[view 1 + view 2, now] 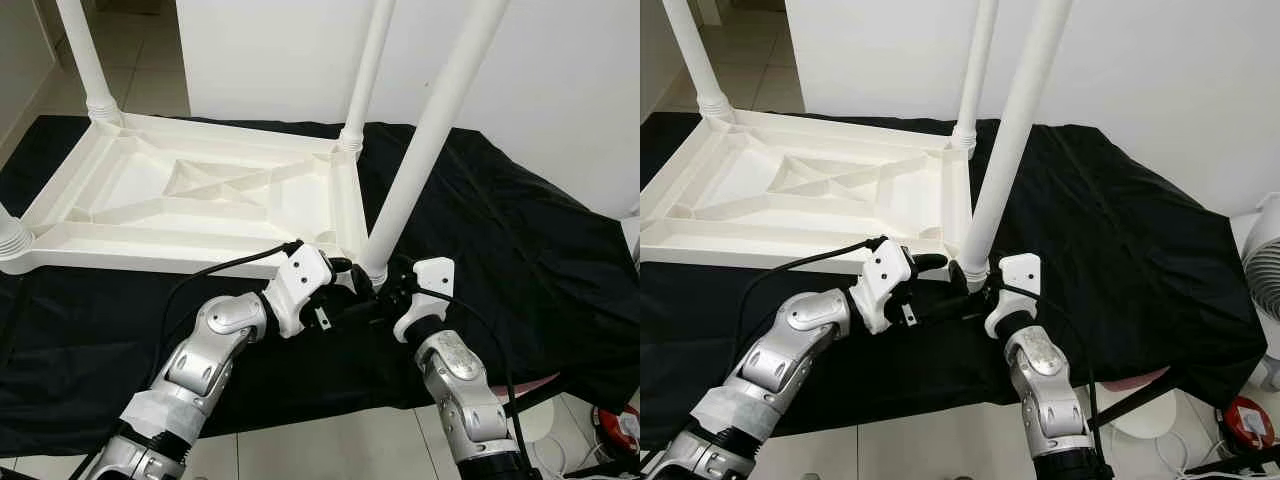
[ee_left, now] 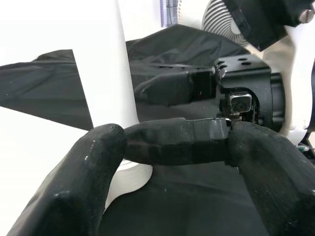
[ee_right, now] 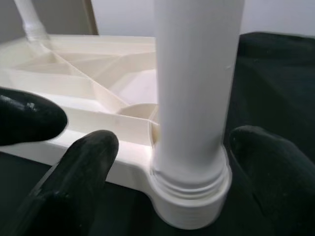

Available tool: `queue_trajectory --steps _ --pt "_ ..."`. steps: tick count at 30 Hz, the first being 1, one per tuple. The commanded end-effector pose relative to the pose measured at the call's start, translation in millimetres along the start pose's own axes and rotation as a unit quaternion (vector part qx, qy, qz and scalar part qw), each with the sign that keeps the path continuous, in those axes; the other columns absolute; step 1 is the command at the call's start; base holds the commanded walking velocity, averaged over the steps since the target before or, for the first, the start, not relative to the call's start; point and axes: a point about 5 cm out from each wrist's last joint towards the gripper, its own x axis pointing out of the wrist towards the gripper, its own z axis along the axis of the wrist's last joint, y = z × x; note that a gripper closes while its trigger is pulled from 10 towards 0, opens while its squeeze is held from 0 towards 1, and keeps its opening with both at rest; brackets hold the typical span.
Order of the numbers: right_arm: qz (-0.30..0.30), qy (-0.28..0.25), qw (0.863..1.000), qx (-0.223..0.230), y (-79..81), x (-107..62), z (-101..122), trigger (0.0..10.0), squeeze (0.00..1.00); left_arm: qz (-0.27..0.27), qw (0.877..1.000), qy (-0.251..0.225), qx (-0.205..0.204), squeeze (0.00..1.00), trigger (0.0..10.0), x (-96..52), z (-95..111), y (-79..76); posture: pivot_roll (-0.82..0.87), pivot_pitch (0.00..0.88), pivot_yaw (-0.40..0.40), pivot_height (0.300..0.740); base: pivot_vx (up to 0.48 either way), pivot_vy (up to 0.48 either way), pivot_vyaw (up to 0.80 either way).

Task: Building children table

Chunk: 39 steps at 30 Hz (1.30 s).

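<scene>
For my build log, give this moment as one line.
stage: leg fitting | right pincer: straddling white plastic table leg base | left pincer: alongside | upturned white plastic tabletop: on black cloth

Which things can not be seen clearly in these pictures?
- Top of the near leg: cut by the upper edge, both eye views.
- Whether the right gripper touches that leg: right wrist view leaves it unclear.
- Red object: cut by the edge, left eye view.

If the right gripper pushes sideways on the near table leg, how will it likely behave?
The leg looks like smooth rigid plastic, so fingers may slip. It is tall and held only at its threaded base, so it may wobble. The tabletop seems light and may slide on the cloth.
</scene>
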Motion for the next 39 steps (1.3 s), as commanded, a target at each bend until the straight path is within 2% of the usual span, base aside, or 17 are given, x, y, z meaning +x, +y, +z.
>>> queue_trajectory --steps 1,4,6,7,10,12,18,26,31,34,39 --pt "0.028 0.026 0.999 0.026 6.0 -8.8 -13.0 10.0 0.00 0.109 0.994 0.008 0.003 0.00 10.0 -23.8 2.5 31.7 0.08 0.034 -0.101 0.740 0.000 0.000 0.00" --pt "0.020 0.016 0.997 0.074 6.6 -8.3 -10.5 10.0 0.00 0.050 0.999 -0.001 -0.017 0.00 10.0 -23.4 2.6 11.7 0.08 0.040 -0.101 0.740 0.000 0.000 0.00" --pt "0.020 0.016 0.997 0.074 6.6 -8.3 -10.5 10.0 0.00 0.050 0.999 -0.001 -0.017 0.00 10.0 -23.4 2.6 11.7 0.08 0.040 -0.101 0.740 0.000 0.000 0.00" --pt "0.023 0.012 0.996 0.091 7.8 -8.6 -9.3 10.0 0.00 0.042 0.999 -0.003 -0.024 0.00 10.0 -23.9 2.4 8.9 0.08 0.044 -0.101 0.740 0.000 0.000 0.00" --pt "0.031 0.008 0.994 0.102 9.5 -9.2 -8.1 10.0 0.00 0.039 0.999 -0.003 -0.027 0.00 10.0 -25.4 2.5 8.5 0.08 0.044 -0.101 0.740 0.000 0.000 0.00" --pt "0.040 0.005 0.992 0.117 10.0 -11.7 -6.8 10.0 0.00 0.044 0.999 -0.004 -0.029 0.00 10.0 -29.1 3.5 12.1 0.09 0.050 -0.101 0.740 0.000 0.000 0.00" --pt "0.046 0.008 0.992 0.115 7.6 -15.0 -6.4 10.0 0.00 0.062 0.998 -0.003 -0.024 0.00 10.0 -33.4 4.7 19.5 0.08 0.057 -0.100 0.740 0.000 0.000 0.00" --pt "0.071 0.024 0.994 0.080 4.8 -21.3 -6.5 10.0 0.00 0.079 0.997 -0.005 -0.024 0.00 10.0 -37.7 7.2 25.1 0.08 0.068 -0.100 0.740 0.000 0.000 0.00" --pt "0.077 0.027 0.994 0.074 5.8 -21.2 -6.2 10.0 0.00 0.073 0.997 -0.011 -0.033 0.00 10.0 -36.6 9.7 22.3 0.08 0.071 -0.100 0.740 0.000 0.000 0.00" --pt "0.068 0.021 0.994 0.086 6.9 -18.6 -5.0 10.0 0.00 0.052 0.998 -0.017 -0.041 0.00 10.0 -32.6 11.1 12.3 0.08 0.071 -0.100 0.740 0.000 0.000 0.00" --pt "0.070 0.022 0.994 0.086 7.2 -19.5 -5.0 10.0 0.00 0.052 0.998 -0.015 -0.042 0.00 10.0 -32.8 10.1 11.1 0.08 0.072 -0.100 0.740 0.000 0.000 0.00"
